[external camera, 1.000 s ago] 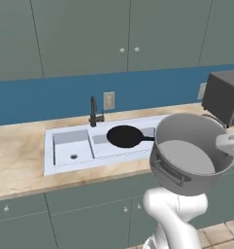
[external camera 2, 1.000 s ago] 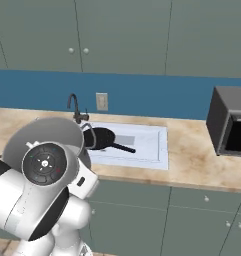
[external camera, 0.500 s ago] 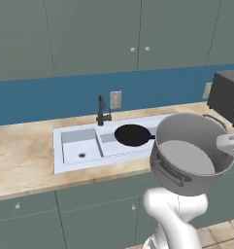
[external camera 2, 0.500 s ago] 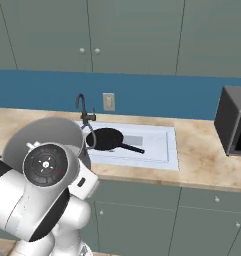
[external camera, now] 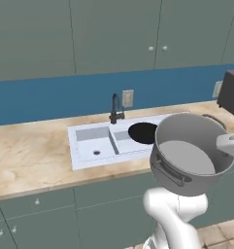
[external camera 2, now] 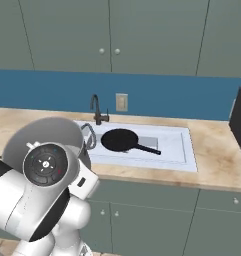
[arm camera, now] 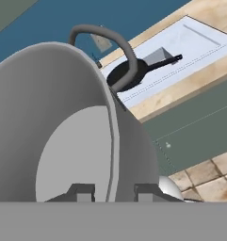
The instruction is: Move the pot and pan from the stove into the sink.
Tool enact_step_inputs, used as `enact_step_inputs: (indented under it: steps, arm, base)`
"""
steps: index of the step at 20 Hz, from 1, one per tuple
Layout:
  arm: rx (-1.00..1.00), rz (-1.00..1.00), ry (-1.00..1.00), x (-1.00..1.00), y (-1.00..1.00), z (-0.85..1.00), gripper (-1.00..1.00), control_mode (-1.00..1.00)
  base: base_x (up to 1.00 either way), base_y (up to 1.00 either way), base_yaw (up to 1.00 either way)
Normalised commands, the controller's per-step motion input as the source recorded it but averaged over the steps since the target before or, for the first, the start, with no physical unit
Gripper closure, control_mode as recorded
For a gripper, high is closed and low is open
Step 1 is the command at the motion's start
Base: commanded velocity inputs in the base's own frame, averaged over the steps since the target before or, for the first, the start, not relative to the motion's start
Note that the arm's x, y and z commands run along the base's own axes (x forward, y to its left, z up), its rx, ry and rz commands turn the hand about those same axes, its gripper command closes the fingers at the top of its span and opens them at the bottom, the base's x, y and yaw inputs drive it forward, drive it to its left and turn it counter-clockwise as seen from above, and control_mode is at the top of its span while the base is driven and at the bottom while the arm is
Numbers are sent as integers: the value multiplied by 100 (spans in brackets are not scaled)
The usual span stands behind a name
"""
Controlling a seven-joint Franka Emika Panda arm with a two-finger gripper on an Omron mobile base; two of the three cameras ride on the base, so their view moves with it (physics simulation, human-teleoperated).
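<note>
**Base has driven along the desk; pot carried, pan in the sink**

Since a second ago your whole scene has slid right in both base views: the camera moved, not the things.

Left base view: you see the pot (external camera: 190,154) held up before the desk's (external camera: 31,155) front edge, tilted, right of the sink (external camera: 91,143).

Right base view: the pan (external camera 2: 121,140) lies in the sink (external camera 2: 177,150), handle toward its right end, faucet (external camera 2: 97,109) at the back rim.

Hand view: the jaws (arm camera: 110,192) are clenched on the pot's (arm camera: 63,122) wall, one fingertip (arm camera: 82,191) inside, one outside.
</note>
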Motion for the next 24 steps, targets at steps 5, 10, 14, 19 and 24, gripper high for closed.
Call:
enact_step_inputs:
  steps: [5,10,14,19,24]
  arm:
    - [0,0,0,0,0,0,100,100]
    - [0,0,0,0,0,0,100,100]
    - [0,0,0,0,0,0,100,100]
    - [0,0,0,0,0,0,100,100]
    - [0,0,0,0,0,0,100,-100]
  base:
    - [-2,46,0]
    - [36,45,-1]
    - [59,44,-4]
    - [61,29,-3]
    - [13,3,0]
